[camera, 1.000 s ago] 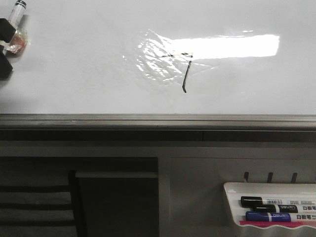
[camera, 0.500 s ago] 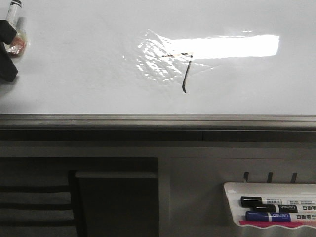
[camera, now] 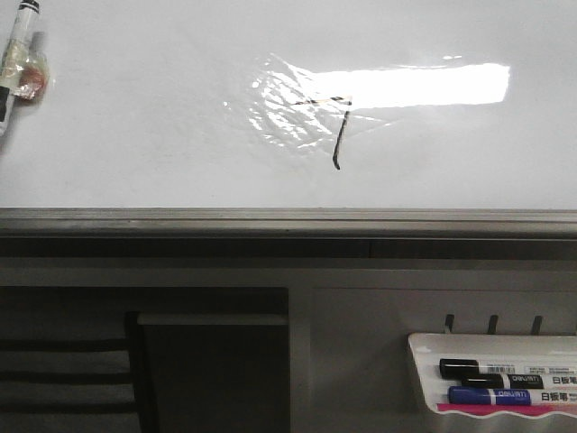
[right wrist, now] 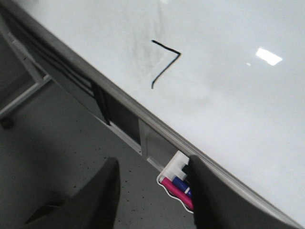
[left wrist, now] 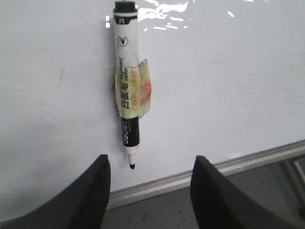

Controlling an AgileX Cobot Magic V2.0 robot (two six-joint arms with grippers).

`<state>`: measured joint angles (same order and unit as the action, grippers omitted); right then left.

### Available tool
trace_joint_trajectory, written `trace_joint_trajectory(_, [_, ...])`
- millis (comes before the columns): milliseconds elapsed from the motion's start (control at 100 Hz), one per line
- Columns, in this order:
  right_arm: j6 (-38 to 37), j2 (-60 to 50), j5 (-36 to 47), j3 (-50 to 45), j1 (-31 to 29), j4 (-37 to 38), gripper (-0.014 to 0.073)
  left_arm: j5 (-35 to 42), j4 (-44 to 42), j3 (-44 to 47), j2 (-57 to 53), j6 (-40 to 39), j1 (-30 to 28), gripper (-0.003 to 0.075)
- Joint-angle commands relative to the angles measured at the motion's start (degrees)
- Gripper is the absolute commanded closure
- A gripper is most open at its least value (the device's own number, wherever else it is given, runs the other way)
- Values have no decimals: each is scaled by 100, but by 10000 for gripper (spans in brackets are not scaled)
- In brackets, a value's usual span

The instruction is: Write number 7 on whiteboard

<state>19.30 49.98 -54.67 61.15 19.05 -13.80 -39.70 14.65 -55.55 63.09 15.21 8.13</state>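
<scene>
The whiteboard (camera: 180,135) fills the upper part of the front view. The number 7 (camera: 341,140) is drawn on it in thin black strokes beside a bright glare patch; it also shows in the right wrist view (right wrist: 167,69). A black-and-white marker (camera: 16,63) with a yellowish taped patch stays on the board at the far left, free of any gripper. In the left wrist view the marker (left wrist: 127,81) lies ahead of my open, empty left gripper (left wrist: 151,159), tip toward the fingers. My right gripper (right wrist: 153,161) is open and empty, off the board above the floor.
The dark grey rail (camera: 288,221) runs under the board. A white marker tray (camera: 424,361) at the lower right holds black and blue markers (camera: 505,370); it also shows in the right wrist view (right wrist: 176,164) beside my right finger. A dark frame stands below left.
My left gripper, at the marker on the front view's left edge earlier, has drawn back out of that view. The marker stays on the board. The 7 is unchanged.
</scene>
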Motion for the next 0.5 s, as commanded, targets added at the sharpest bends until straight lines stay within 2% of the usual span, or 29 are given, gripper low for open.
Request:
trace_joint_trajectory(0, [-659, -329, 424, -78, -24, 350, 368, 125, 38, -44, -597, -65, -12, 364])
trace_joint_trajectory(100, [-673, -718, 799, -589, -24, 373, 423, 347, 38, 372, -1178, -65, -12, 364])
trace_joint_trajectory(180, [-673, -1040, 1217, -1057, -24, 376, 485, 816, 38, 882, -1669, -65, -12, 366])
trace_joint_trajectory(320, [-673, -1565, 2112, -1821, -24, 376, 667, 1767, 38, 1745, -2413, -65, -12, 367])
trace_joint_trajectory(410, [-661, -1787, 2585, -2173, -24, 388, 665, 2246, 10, 2175, -2719, -65, -12, 397])
trace_joint_trajectory(490, [-661, -1829, 3041, -2426, -24, 403, 665, 2563, -15, 2429, -2868, -65, -12, 461])
